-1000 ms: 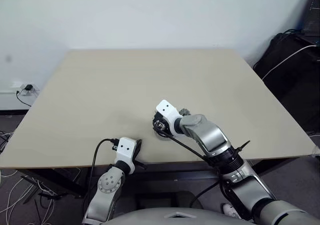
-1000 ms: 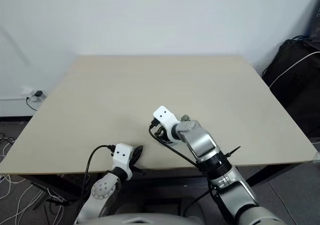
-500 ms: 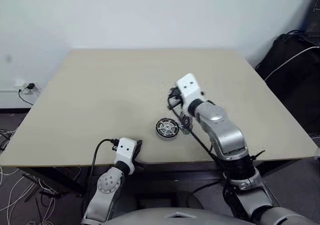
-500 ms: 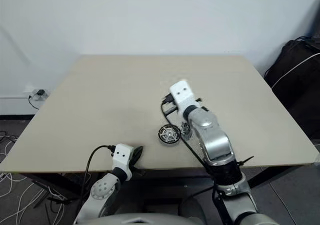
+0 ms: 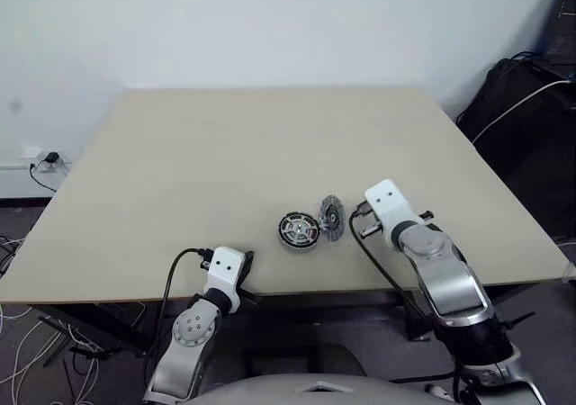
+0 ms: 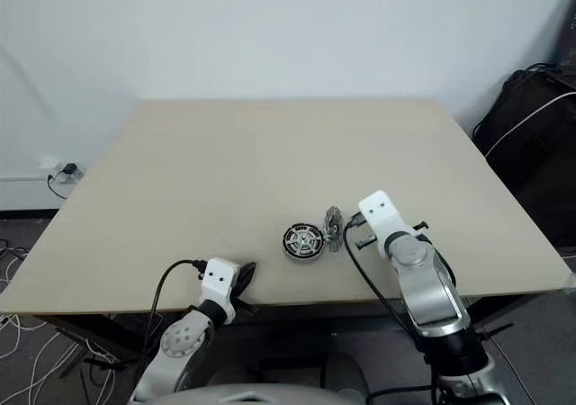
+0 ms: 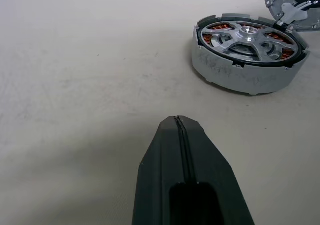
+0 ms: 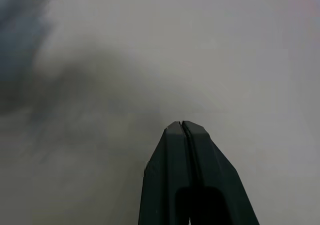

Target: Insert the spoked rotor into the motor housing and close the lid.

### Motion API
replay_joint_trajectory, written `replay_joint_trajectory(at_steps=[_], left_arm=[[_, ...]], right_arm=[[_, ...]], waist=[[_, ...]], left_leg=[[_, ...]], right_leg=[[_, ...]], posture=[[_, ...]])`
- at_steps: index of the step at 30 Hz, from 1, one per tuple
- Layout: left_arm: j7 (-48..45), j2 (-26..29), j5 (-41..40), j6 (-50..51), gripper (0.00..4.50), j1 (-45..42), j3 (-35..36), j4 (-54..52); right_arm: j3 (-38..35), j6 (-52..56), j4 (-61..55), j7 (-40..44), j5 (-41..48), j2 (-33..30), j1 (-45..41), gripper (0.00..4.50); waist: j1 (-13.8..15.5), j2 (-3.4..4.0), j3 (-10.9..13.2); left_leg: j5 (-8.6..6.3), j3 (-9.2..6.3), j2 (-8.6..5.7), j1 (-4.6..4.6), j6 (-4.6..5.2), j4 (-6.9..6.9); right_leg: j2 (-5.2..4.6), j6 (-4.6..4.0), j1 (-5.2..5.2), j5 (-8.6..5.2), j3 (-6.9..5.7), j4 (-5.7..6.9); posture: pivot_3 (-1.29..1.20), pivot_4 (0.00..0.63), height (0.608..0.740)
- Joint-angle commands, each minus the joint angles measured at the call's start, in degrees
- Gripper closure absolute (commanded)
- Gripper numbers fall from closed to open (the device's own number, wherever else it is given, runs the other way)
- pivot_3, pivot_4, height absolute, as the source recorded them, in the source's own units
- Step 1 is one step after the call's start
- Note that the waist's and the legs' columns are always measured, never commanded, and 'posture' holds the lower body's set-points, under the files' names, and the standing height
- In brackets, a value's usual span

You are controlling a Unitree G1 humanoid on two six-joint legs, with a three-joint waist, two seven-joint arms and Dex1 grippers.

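Since a second ago our right tool (image 8: 182,127) has swung off the motor housing (image 5: 299,230) toward 3 o'clock, baring it; both it and our left tool (image 7: 179,121) are pressed together, empty. The round grey metal housing, copper windings under the spoked rotor (image 7: 248,37), sits near the matte beige surface's (image 5: 225,153) front edge, the silver lid (image 5: 332,217) standing on edge at its 3 o'clock.

The housing (image 7: 248,60), a shallow grey cup with copper windings, lies flat with the spoked rotor (image 7: 248,37) seated inside. Just beside it the lid (image 5: 332,218) stands tilted on edge.
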Motion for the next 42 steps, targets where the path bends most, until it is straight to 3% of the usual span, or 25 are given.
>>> replay_joint_trajectory(at_steps=[1,13,23,32,36,38,42], left_arm=[[-0.7,0.3,-0.4,-0.6,4.5,-0.8,-0.3,-2.6],[-1.0,0.4,-0.5,-0.1,4.5,-0.7,0.1,-2.6],[-0.7,0.2,-0.4,-0.1,4.5,-0.6,0.3,-2.7],[-0.4,0.1,-0.3,-0.1,4.5,0.0,0.5,-3.1],[-0.2,0.0,-0.2,0.0,4.5,0.2,0.6,-3.3],[-0.2,-0.1,-0.2,0.0,4.5,0.2,0.6,-3.3],[-0.2,-0.1,-0.2,0.0,4.5,0.0,0.4,-3.2]], right_arm=[[-0.1,0.6,-5.9,3.9,4.0,0.6,-0.7,4.47],[-0.7,-3.7,-7.4,9.0,12.8,3.5,-2.7,4.47],[6.6,-9.9,10.5,8.0,11.8,9.6,-5.5,4.47],[8.4,-15.7,24.1,7.2,10.8,14.7,-9.1,4.47],[6.0,-20.7,20.9,7.6,12.5,16.4,-7.8,4.47],[5.2,-30.7,18.6,6.4,11.4,16.6,-5.9,4.47],[6.0,-36.6,15.9,9.2,10.2,13.1,-4.8,4.47]], waist=[[0.0,-0.02,0.0],[0.4,-0.1,0.0],[0.4,-0.15,0.0],[0.1,-0.1,-0.1],[0.2,-0.08,-0.1],[0.3,-0.08,0.0],[0.2,-0.05,0.0]], left_leg=[[0.0,0.0,0.01,0.01,0.0,0.0],[-0.02,0.0,0.0,-0.02,0.03,0.0],[-0.02,0.0,-0.01,0.04,0.03,0.0],[-0.02,0.03,0.02,0.14,0.02,0.01],[-0.01,0.02,0.04,0.12,0.02,0.01],[-0.02,0.02,0.03,0.07,0.02,0.01],[-0.03,0.03,-0.03,-0.03,0.04,0.0]], right_leg=[[0.01,0.11,0.01,-0.07,0.0,0.0],[-0.01,0.03,0.0,-0.01,0.0,-0.04],[-0.01,0.01,0.09,0.0,-0.01,-0.03],[0.0,0.01,0.15,0.01,0.01,0.01],[-0.01,0.01,0.14,0.02,0.01,0.01],[-0.01,0.02,0.09,0.02,0.01,0.0],[-0.02,0.05,0.0,0.01,0.03,-0.03]], posture=[[0.0,0.0,0.74],[0.0,0.0,0.74],[0.0,0.0,0.74],[0.0,0.0,0.74],[0.0,0.0,0.74],[0.0,0.0,0.74],[0.0,0.0,0.74]])
